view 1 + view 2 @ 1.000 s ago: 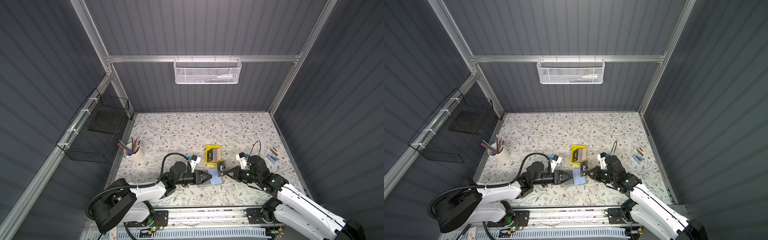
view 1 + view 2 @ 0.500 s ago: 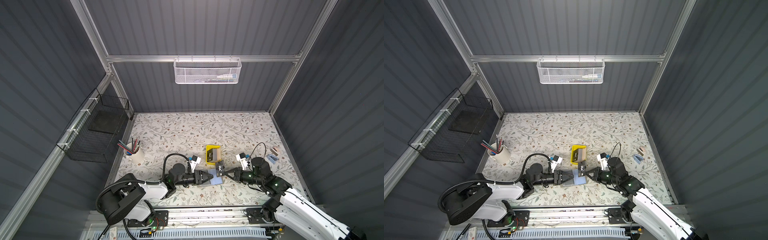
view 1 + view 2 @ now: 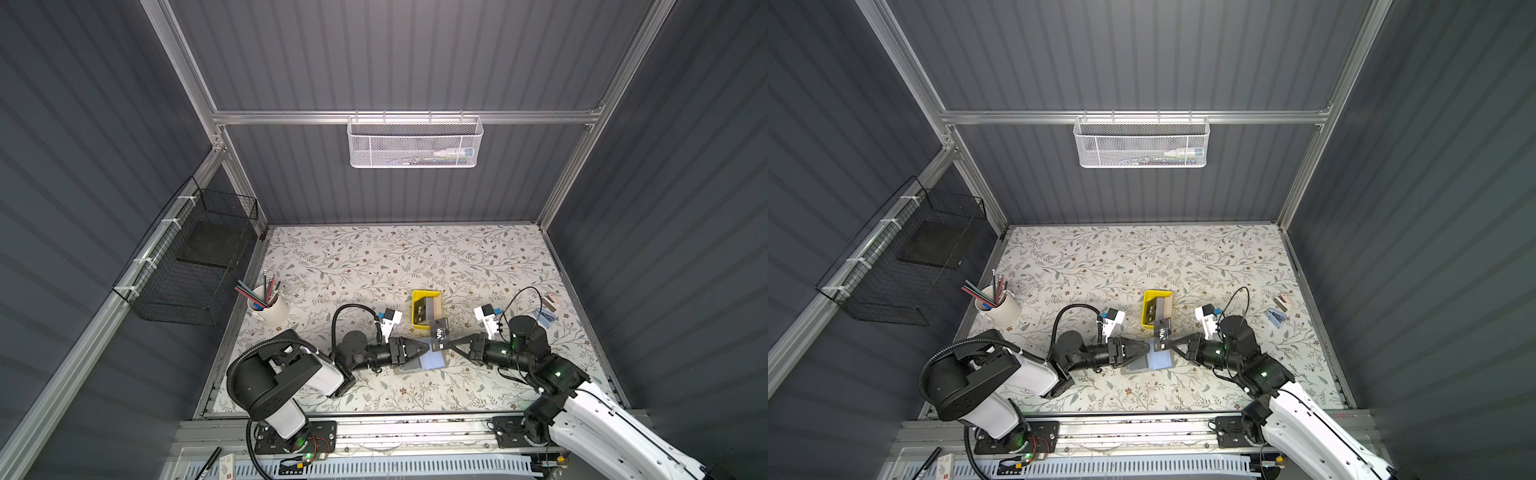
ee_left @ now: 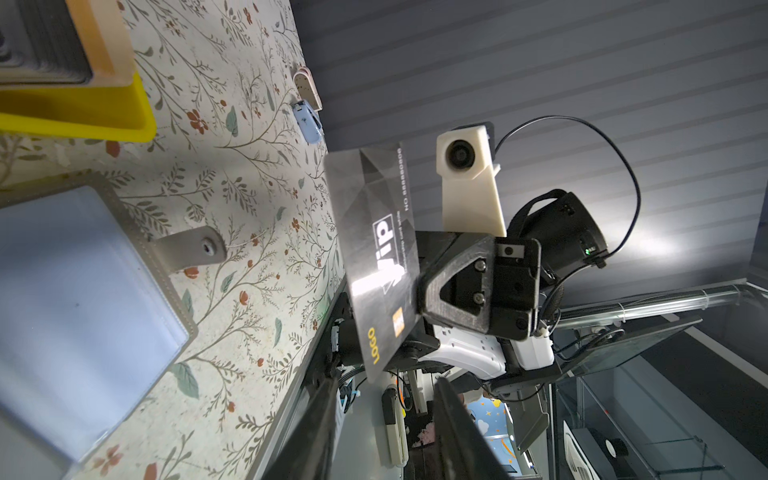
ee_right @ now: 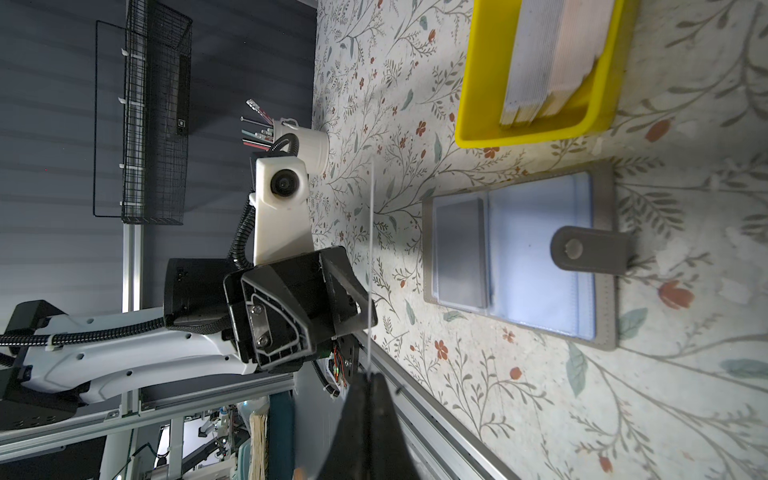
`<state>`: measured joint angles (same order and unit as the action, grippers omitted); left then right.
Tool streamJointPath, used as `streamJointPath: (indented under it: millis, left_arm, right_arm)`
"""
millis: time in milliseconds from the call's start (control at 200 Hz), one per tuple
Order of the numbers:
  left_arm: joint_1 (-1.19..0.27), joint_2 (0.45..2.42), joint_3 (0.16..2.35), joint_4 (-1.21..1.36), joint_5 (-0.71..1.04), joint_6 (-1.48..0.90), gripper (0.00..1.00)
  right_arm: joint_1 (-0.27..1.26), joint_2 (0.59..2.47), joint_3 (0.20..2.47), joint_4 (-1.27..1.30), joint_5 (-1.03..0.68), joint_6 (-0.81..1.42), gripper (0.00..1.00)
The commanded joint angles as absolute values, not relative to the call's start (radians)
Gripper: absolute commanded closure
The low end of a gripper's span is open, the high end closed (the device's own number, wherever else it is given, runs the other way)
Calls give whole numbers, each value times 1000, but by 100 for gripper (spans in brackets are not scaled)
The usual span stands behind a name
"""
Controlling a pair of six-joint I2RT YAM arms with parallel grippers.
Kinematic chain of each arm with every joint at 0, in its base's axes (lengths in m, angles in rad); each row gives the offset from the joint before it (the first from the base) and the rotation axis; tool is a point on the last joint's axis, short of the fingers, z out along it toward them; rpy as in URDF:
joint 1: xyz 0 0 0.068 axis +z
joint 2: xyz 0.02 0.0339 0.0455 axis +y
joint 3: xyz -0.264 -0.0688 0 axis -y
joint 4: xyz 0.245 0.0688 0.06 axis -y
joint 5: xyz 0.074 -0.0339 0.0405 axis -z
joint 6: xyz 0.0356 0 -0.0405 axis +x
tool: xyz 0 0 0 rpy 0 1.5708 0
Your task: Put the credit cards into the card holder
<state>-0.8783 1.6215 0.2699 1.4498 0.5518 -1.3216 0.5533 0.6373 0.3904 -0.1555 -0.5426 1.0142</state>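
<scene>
A black credit card (image 3: 440, 333) (image 3: 1163, 333) (image 4: 374, 249) with white "VIP" lettering stands upright above the card holder, and my right gripper (image 3: 448, 344) (image 5: 368, 379) is shut on it. From the right wrist the card shows edge-on. The grey card holder (image 3: 430, 362) (image 3: 1160, 360) (image 5: 536, 257) lies open on the table with its bluish sleeves up and its snap strap (image 4: 191, 249) folded out. My left gripper (image 3: 423, 348) (image 4: 384, 415) is open over the holder's left side, with the card's lower corner just ahead of its fingertips. More credit cards (image 3: 423, 311) (image 5: 548, 58) stand in the yellow tray (image 3: 419, 326).
A white cup of pencils (image 3: 269, 311) stands at the left edge. Two small clips (image 3: 545, 318) lie at the right. A black wire basket (image 3: 195, 257) hangs on the left wall and a white mesh basket (image 3: 415, 143) on the back wall.
My left jaws have widened slightly and the left arm's shoulder has swung. The right gripper still holds the card at about the same spot above the holder.
</scene>
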Motion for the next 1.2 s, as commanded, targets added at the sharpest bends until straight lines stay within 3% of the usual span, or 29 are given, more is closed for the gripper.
streamJointPath:
  millis: [0, 335, 710, 946, 1046, 1196]
  left_arm:
    - [-884, 1635, 264, 1530, 556, -1340, 60]
    - [-886, 1608, 296, 1462, 564, -1328, 61]
    - [-888, 1606, 317, 1458, 558, -1358, 69]
    - [-892, 1573, 334, 1366, 553, -1335, 83]
    - [-894, 1531, 343, 1234, 538, -1297, 92]
    - [-894, 1447, 359, 1022, 513, -1231, 96]
  right_arm:
    - [557, 635, 381, -114, -570, 1031, 99]
    - [558, 643, 353, -26, -614, 1065, 99]
    - [558, 677, 296, 94, -669, 1108, 99]
    - [558, 692, 291, 52, -651, 1086, 95]
    - [558, 697, 291, 16, -617, 1075, 90]
    - [558, 690, 282, -9, -577, 1070, 84]
